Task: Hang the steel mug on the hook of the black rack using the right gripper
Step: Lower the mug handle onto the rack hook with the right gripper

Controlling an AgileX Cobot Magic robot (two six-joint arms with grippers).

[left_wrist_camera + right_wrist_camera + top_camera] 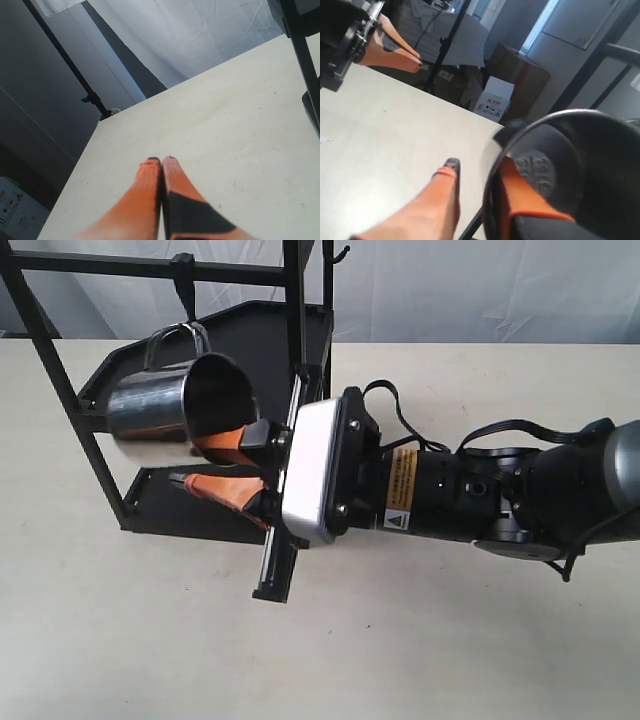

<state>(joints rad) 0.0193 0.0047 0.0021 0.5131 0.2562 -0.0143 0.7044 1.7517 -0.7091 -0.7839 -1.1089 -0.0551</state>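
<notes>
The steel mug (178,400) hangs tilted from the hook (183,285) on the black rack (296,310), mouth facing right. The right pincer (195,462), just right of it, straddles its lower wall, fingers (232,440) apart.

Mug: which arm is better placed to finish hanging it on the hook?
Right. The right pincer straddles the wall of the mug, one finger inside, and the handle is already up at the hook. The left pincer is shut over the table, apart from the rack.
</notes>
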